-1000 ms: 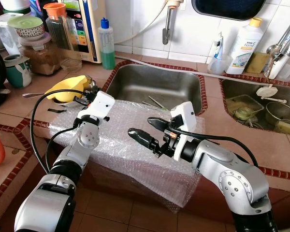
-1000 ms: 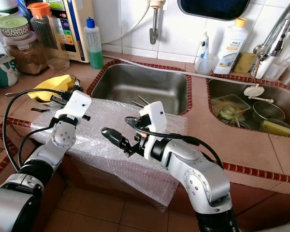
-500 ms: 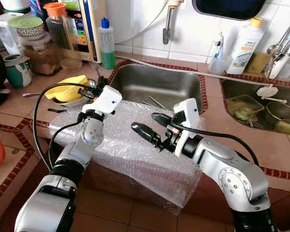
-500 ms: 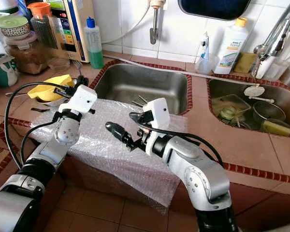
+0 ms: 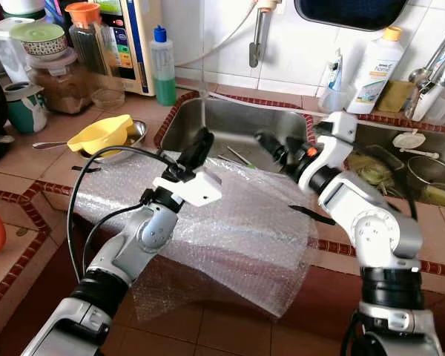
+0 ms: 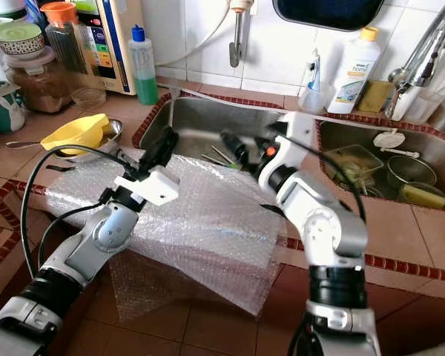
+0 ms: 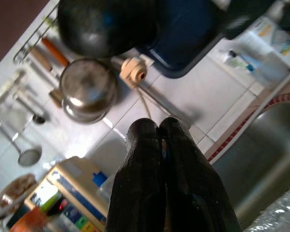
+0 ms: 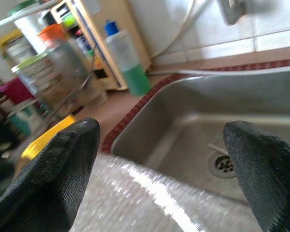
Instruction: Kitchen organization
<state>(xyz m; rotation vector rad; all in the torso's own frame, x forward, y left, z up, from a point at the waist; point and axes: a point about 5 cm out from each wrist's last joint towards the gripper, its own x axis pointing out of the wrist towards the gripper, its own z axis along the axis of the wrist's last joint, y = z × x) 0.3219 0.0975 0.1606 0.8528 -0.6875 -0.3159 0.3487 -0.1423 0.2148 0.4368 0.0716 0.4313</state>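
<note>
A sheet of clear bubble wrap lies over the tiled counter edge in front of the left sink basin and hangs down toward the floor. My left gripper is raised above the wrap's far edge and points up. Its fingers are pressed together with a fork held between them. My right gripper hovers over the basin's near right rim, pointing left. It is open, and its fingers stand wide apart with the wrap and the basin seen between them.
A yellow bowl and a spoon lie left of the basin. A green soap bottle, jars and a dispenser stand at the back left. The right basin holds dishes. A detergent bottle stands by the wall.
Both arms have risen off the bubble wrap. The left gripper swung up to point at the wall. The right gripper moved right and back over the sink rim. The wrap hangs lower.
</note>
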